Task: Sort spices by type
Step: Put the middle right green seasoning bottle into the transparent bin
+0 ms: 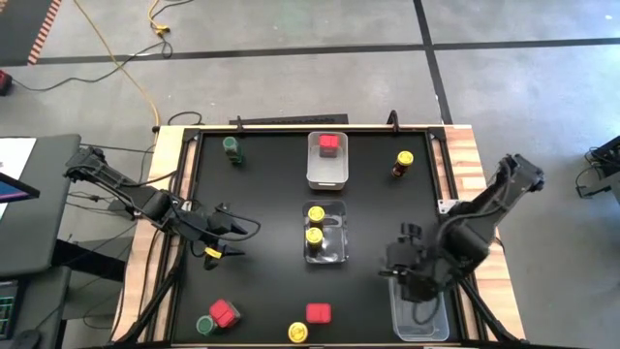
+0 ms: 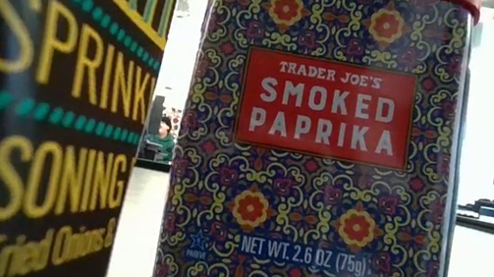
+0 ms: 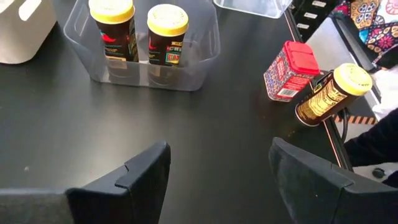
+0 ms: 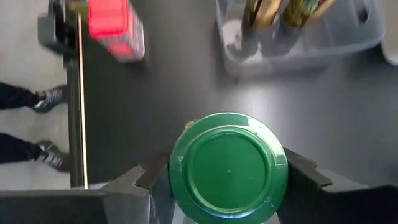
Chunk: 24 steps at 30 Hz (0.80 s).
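Note:
My right gripper [image 4: 225,183] is shut on a round green-lidded jar [image 4: 228,163]; in the high view it [image 1: 405,269] hangs over the table's near right, at the far end of a clear bin [image 1: 422,325]. My left gripper [image 1: 231,236] stands open over the table's left, nothing between its fingers [image 3: 217,168]. A clear bin [image 1: 325,233] in the middle holds two yellow-lidded jars [image 3: 140,31]. A white bin [image 1: 327,173] at the far middle holds a red tin [image 1: 328,143]. Loose spices stand about the table. My right gripper has the green-lidded jar between its two fingers, one on each side, just under the lid's rim [image 4: 176,169]. The fingers come from above, slanting down. The wide lid hides the place of contact and the jar's bottom. The jar stands upright in the hold, lid up.
Loose spices: a green jar [image 1: 232,147] far left, a yellow jar [image 1: 403,163] far right, a red tin [image 1: 224,312] and a green jar [image 1: 205,326] near left, a red tin [image 1: 318,312] and a yellow jar [image 1: 297,333] near middle. A person's shoes [image 4: 46,99] show beyond the table's edge.

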Motion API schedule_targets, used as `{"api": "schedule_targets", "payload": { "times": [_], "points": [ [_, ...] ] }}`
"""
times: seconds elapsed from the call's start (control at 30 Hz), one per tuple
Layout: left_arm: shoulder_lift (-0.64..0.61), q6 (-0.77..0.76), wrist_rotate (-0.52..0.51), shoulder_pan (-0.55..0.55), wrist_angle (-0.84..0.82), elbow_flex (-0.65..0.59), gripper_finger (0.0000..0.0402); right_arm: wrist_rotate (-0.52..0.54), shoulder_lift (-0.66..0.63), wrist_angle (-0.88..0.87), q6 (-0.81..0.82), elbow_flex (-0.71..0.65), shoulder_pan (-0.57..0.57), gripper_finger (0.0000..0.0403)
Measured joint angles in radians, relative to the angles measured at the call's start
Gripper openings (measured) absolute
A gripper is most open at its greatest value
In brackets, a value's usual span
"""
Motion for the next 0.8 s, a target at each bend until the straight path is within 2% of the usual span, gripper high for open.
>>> {"api": "schedule_targets", "payload": {
  "times": [0.13, 0.33, 0.8],
  "points": [
    [0.000, 0.002, -0.023, 0.000, 0.030, 0.000, 0.0261, 0.000, -0.077, 0.031, 0.059, -0.119, 0.073, 0.0225],
    [0.000, 0.000, -0.053, 0.000, 0.060, 0.000, 0.0260, -0.001, -0.145, 0.075, 0.072, -0.218, 0.154, 0.0225],
    [0.000, -0.014, -0.053, 0.000, 0.058, 0.000, 0.0261, -0.004, -0.077, 0.153, 0.065, -0.275, 0.193, 0.0225]
  ]
}}
